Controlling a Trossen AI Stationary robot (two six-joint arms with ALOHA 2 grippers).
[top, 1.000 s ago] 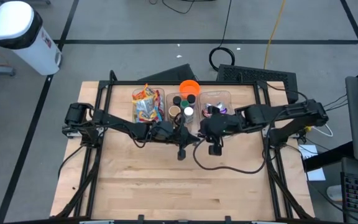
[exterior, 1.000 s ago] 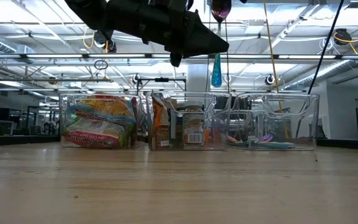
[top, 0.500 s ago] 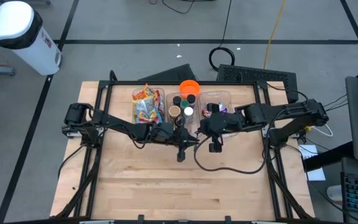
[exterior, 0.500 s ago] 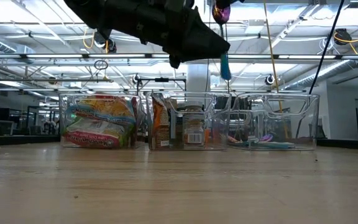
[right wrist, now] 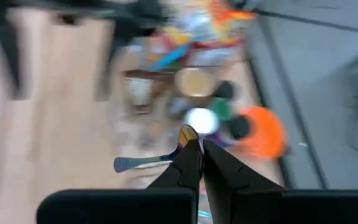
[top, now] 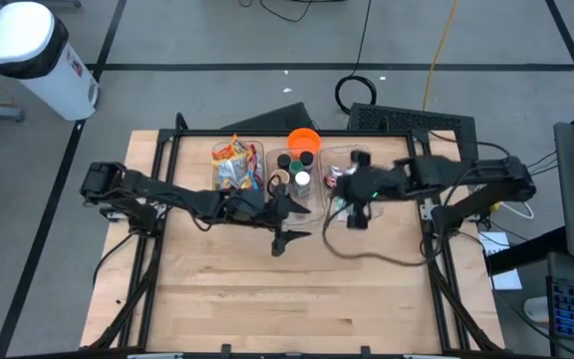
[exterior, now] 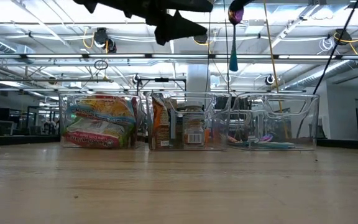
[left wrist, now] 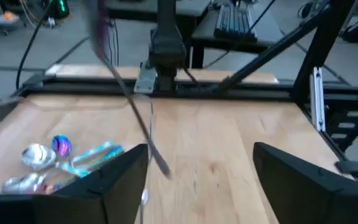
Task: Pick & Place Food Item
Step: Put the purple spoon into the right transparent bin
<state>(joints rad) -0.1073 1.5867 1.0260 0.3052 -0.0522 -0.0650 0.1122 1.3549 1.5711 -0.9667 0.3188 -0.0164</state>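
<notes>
A spoon [exterior: 233,43] with a purple bowl and a teal handle hangs high over the table, and my right gripper [right wrist: 195,153] is shut on it, above the right clear bin [top: 347,168]. My left gripper [left wrist: 197,171] is open with nothing between its fingers and hovers in front of the middle bin [top: 294,172]. Snack bags [exterior: 98,120] lie in the left bin, and jars and cans [exterior: 182,127] stand in the middle one. More spoons [left wrist: 48,152] lie on the right bin's floor. My right gripper pinches the spoon between its two fingertips by the bowl, at the end away from the handle. The purple bowl [exterior: 235,12] is uppermost and the teal handle [exterior: 233,61] hangs straight down, clear of the bins and the table.
Three clear bins stand in a row along the far side of the wooden table [top: 267,289], which shows bare wood in front of them. An orange cup [top: 304,140] sits behind the middle bin. A black frame [top: 436,269] runs along the table's edges.
My left gripper has opened, let go of the spoon and drawn back toward the table's left edge. My right gripper has shut on the spoon by its bowl end and carried it toward the table's right and far edges, over the right bin.
</notes>
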